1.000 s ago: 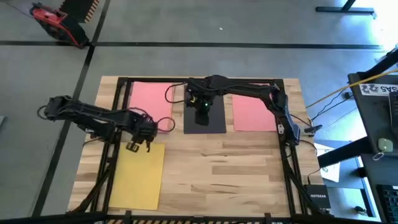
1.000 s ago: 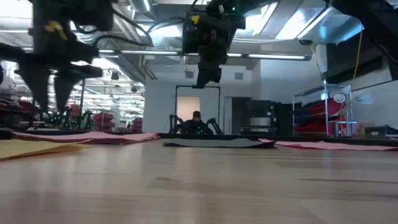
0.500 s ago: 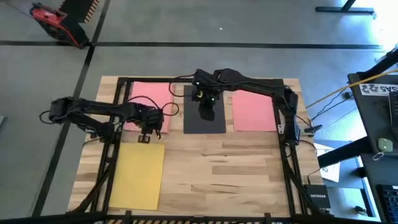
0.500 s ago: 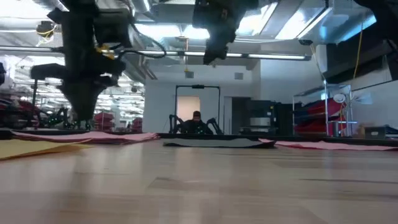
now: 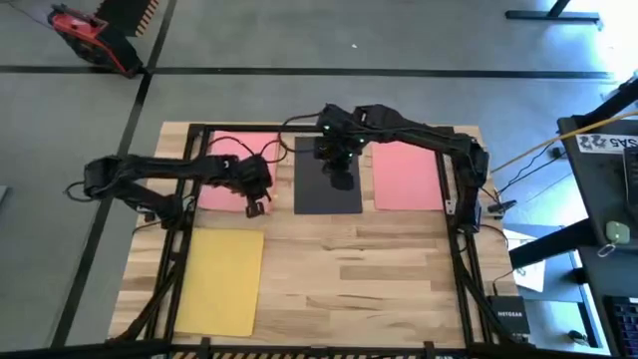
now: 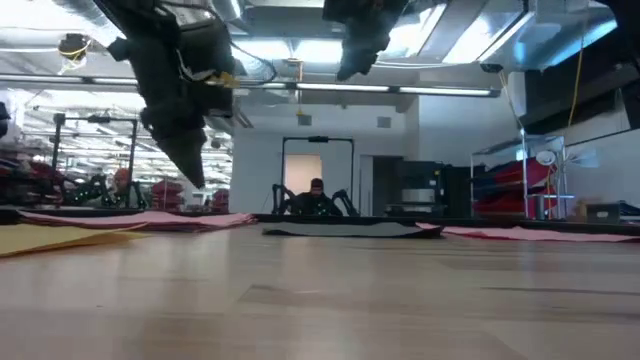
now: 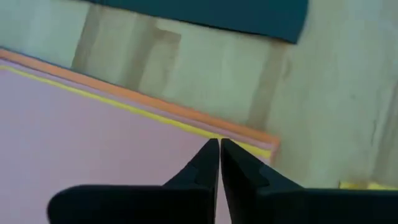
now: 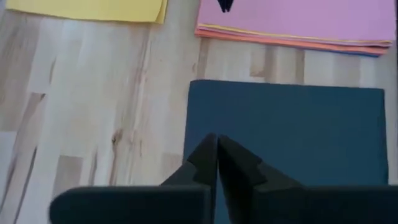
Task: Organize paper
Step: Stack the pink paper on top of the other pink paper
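- Pale wood with a visible grain forms the table (image 5: 339, 269), and the sheets on it are thin, flat, matte rectangles.
- Black sheet (image 5: 327, 179) lies flat at the middle of the far half of the table, with crisp square corners.
- Pink stack (image 5: 231, 172) lies to its left; in the left wrist view its edge shows layers, pink on top with yellow and orange sheets beneath, slightly fanned at the corner.
- Second pink sheet (image 5: 406, 176) lies to the right of the black one, apart from it by a strip of bare wood.
- Yellow sheet (image 5: 218, 281) lies alone on the near left part of the table, well apart from the black one.
- Left gripper (image 5: 254, 198) hangs over the near right corner of the pink stack, its fingers (image 7: 205, 163) pressed together with nothing between them; the pink surface lies right under the tips, but I cannot tell whether they touch it.
- Right gripper (image 5: 341, 178) hangs above the black sheet, its fingers (image 8: 205, 158) also closed together and empty; the low view shows it raised well above the table.
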